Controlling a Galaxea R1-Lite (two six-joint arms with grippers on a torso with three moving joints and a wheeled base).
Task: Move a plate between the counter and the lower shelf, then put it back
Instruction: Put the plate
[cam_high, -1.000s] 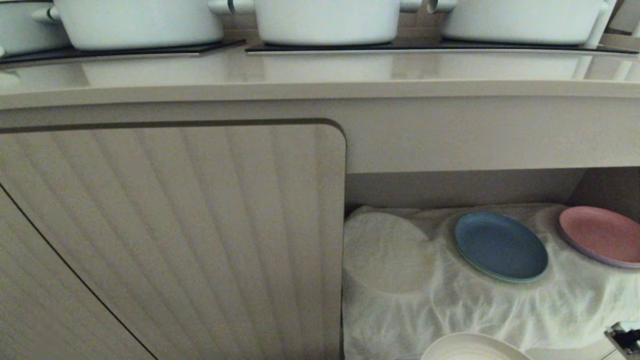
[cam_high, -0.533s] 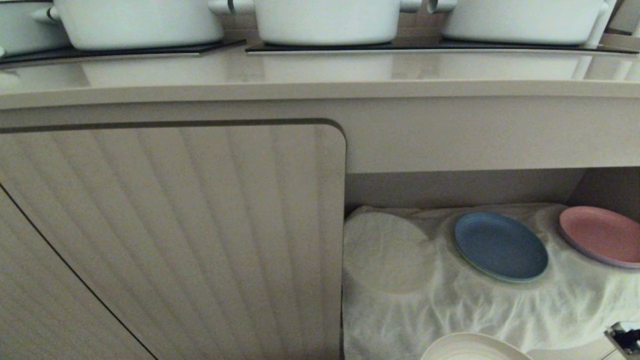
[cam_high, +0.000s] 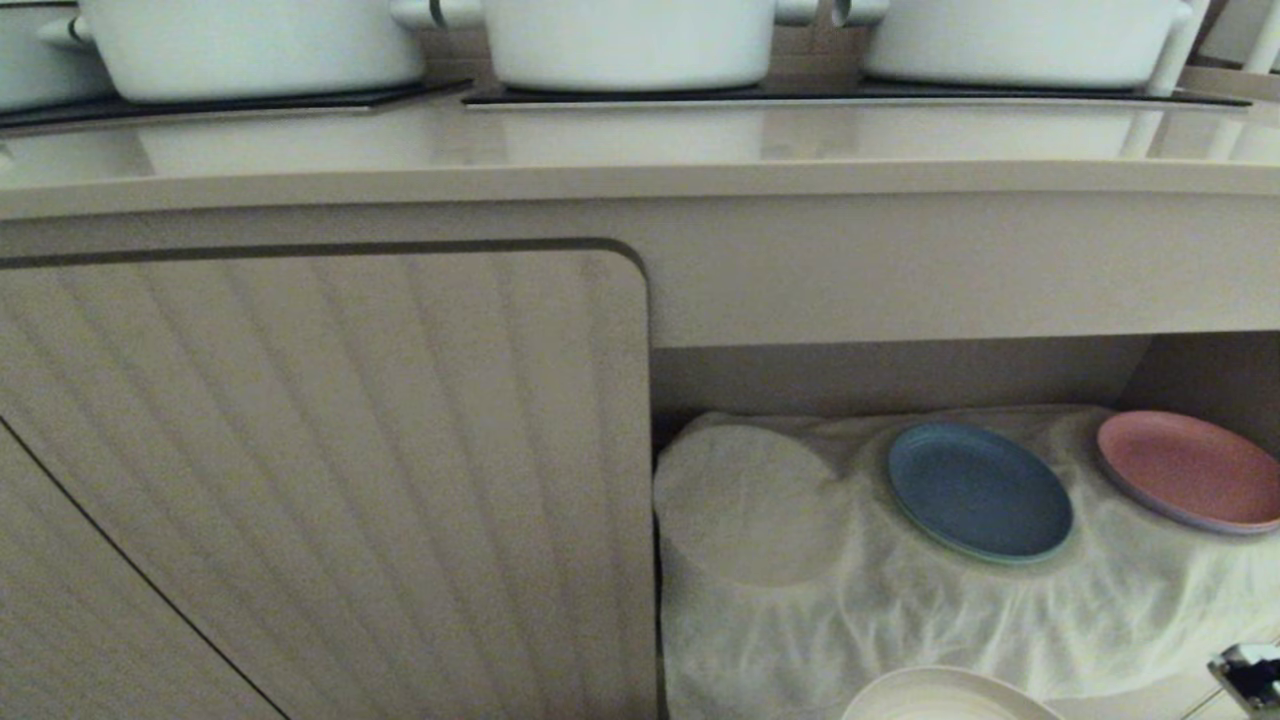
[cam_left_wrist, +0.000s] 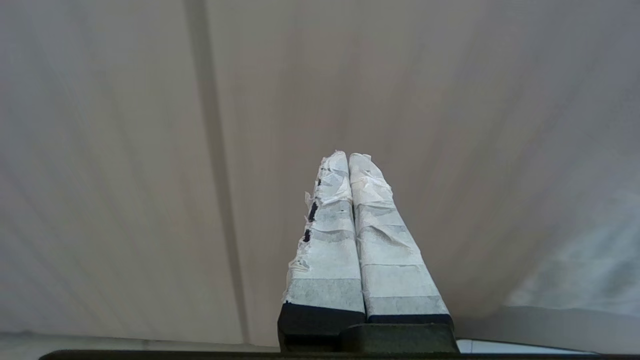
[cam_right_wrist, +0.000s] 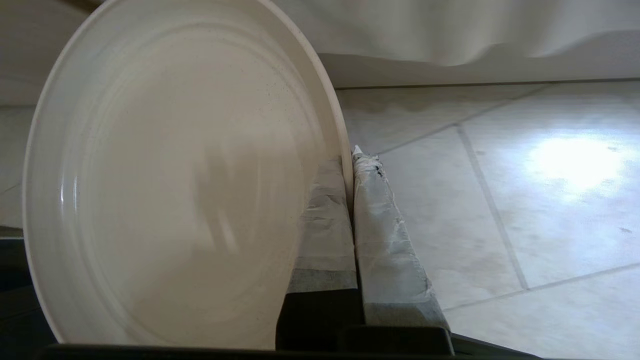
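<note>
Right end effector (cam_right_wrist: 350, 160): clamped on the rim of the small cream plate (cam_right_wrist: 175, 190), one taped finger on each face of the rim. Stands on edge in the right wrist view, its hollow face open to the camera. Hangs just in front of the lower shelf (cam_high: 900, 375) and below its front lip, over the tiled floor (cam_right_wrist: 500, 200). Touches neither the shelf nor the wrinkled white cloth (cam_high: 880, 620) draped over it. On neither the shelf nor the table (cam_high: 640, 150) above the shelf.

Left end effector (cam_left_wrist: 345, 160): fingers pressed together with nothing between them, parked facing the ribbed cabinet door (cam_high: 320, 450) to the left of the lower shelf.

On the lower shelf itself: a blue plate (cam_high: 980, 490) near the middle, a pink plate (cam_high: 1185, 470) at the right end, a round bulge under the cloth at the left end. On the table, a row of white pots (cam_high: 630, 40).

Probably light, thin and stiff, with no give under the fingers. Likely to chip or break if dropped on the tiles. Smooth enough to slide in a narrow pinch. Held at one spot on the rim only, so apt to swing or twist about that spot with any quick move. Best taken at the raised rim, fingers as far over the lip as it allows, and carried slowly. Soft, lumpy cloth below: likely to leave it tilted unless lowered flat onto an even patch.
</note>
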